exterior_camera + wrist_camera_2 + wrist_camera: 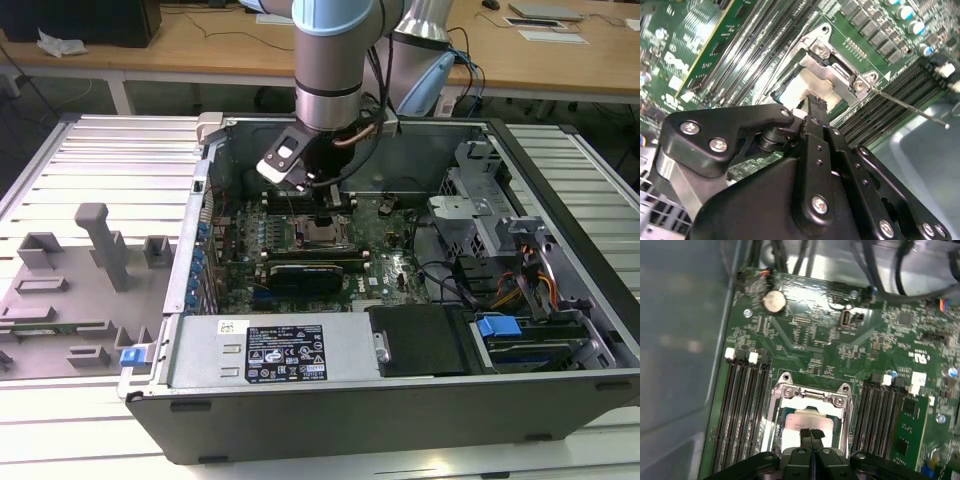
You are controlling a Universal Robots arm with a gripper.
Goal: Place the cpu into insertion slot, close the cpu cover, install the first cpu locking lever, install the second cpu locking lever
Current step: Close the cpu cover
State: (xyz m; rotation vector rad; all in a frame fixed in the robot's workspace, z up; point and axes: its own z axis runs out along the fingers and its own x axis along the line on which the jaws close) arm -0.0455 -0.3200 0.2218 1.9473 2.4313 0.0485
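Flat silvery-beige square cpu (805,421) lies on the green motherboard (810,340), framed by the thin shiny metal cpu cover (810,389). Black gripper (812,432) points straight down at the chip, jaws pressed together, holding nothing.

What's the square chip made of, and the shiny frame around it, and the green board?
The cpu looks like metal on top: flat, silvery-beige, dull sheen. The cpu cover looks like bare steel: thin, bright glints. The circuit board is likely glossy green-coated fibreglass.

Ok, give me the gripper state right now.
The gripper: closed, nothing held between its fingers, tips right over the chip in its socket.
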